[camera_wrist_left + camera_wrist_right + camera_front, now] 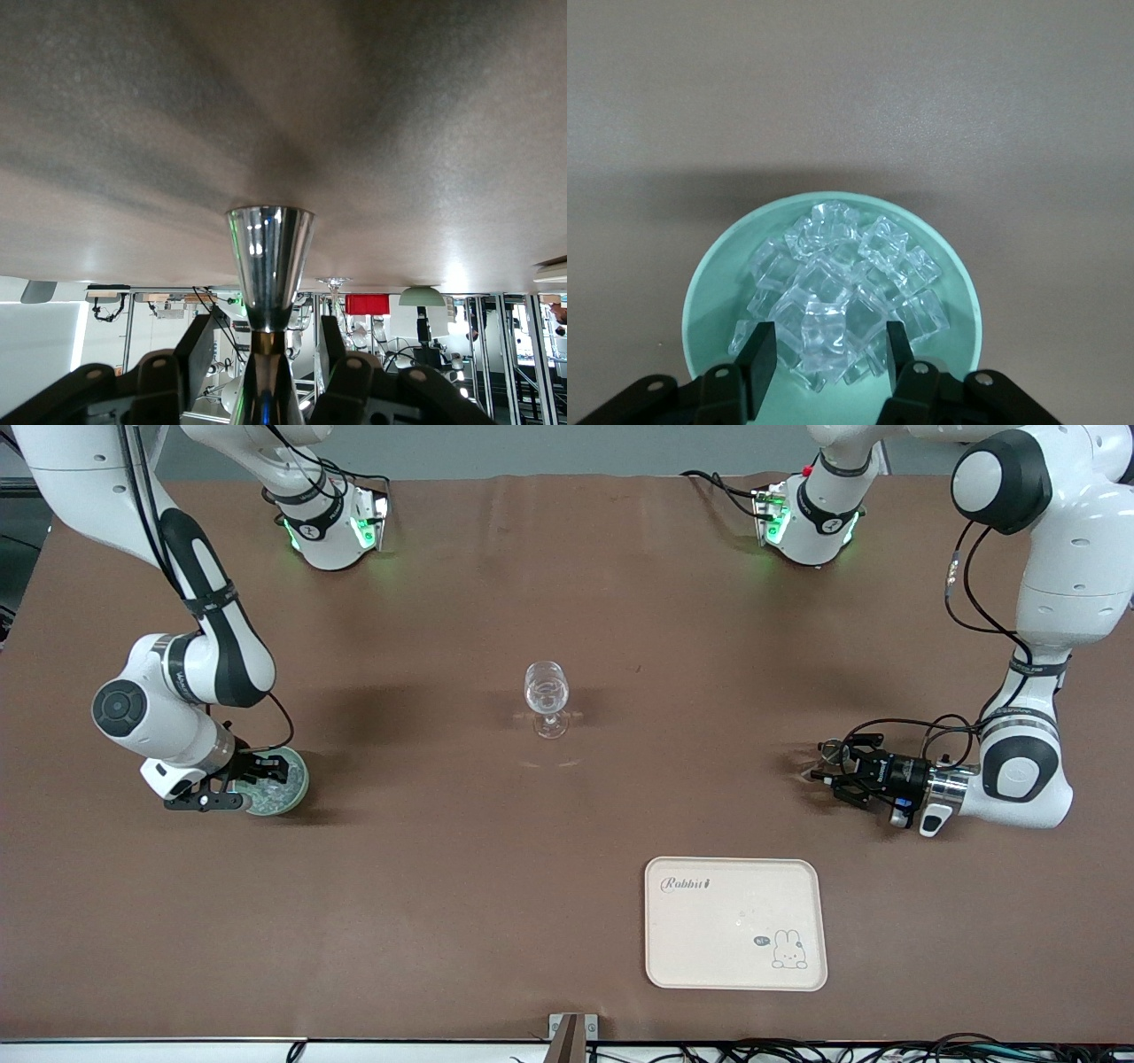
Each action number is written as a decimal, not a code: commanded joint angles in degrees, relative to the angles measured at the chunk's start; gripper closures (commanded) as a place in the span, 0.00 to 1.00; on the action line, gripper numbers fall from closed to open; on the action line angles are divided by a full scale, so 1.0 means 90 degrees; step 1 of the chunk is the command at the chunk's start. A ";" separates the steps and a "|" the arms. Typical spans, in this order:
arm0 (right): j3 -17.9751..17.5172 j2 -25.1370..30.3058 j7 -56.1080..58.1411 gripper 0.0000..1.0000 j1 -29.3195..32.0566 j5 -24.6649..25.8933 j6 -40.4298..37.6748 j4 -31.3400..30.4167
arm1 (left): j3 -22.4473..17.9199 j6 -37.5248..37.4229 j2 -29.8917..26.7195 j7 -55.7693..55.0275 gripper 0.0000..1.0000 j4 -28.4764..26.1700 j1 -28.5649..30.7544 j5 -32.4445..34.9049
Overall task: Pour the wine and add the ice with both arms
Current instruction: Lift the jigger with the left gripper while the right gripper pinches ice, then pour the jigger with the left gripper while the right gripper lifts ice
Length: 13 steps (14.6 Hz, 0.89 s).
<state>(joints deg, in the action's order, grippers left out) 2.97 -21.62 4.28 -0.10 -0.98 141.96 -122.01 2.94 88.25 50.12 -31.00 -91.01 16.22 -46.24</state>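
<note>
The ice (pixel 837 283) is a heap of clear cubes in a pale green bowl (pixel 297 790) toward the right arm's end of the table. My right gripper (pixel 257 777) hangs over the bowl, open, its fingertips (pixel 764 341) down among the cubes on either side of one cube, with gaps to it. My left gripper (pixel 822 764) lies level just above the table toward the left arm's end. It is open, with a shiny metal cone-shaped piece (pixel 269 252) between its fingers (pixel 330 341) and gaps on both sides. A clear stemmed glass (pixel 547 695) stands empty mid-table.
A cream tray (pixel 735 923) with a rabbit print lies nearer the front camera than the left gripper. Both arm bases (pixel 332 522) stand along the table's farther edge. The table is brown (pixel 549 850). No bottle is in view.
</note>
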 commanded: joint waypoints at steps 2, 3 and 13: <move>-0.0076 -0.0059 0.0140 0.45 0.0060 -0.0115 0.0038 0.0060 | -0.0004 -0.0069 0.0017 -0.0013 0.58 -0.0005 0.0004 -0.0126; -0.0076 -0.0059 0.0140 0.47 0.0059 -0.0115 0.0037 0.0050 | -0.0004 -0.0069 0.0017 -0.0013 0.66 -0.0005 0.0004 -0.0126; -0.0076 -0.0069 0.0159 0.53 0.0050 -0.0115 0.0037 0.0011 | 0.0562 -0.0294 -0.0325 -0.0695 0.99 0.0269 -0.0005 -0.0632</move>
<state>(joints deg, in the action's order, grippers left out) 2.68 -21.77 4.51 -0.13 -0.99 141.98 -122.03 6.85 86.48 49.07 -35.39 -88.21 16.52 -49.75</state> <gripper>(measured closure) 0.524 0.784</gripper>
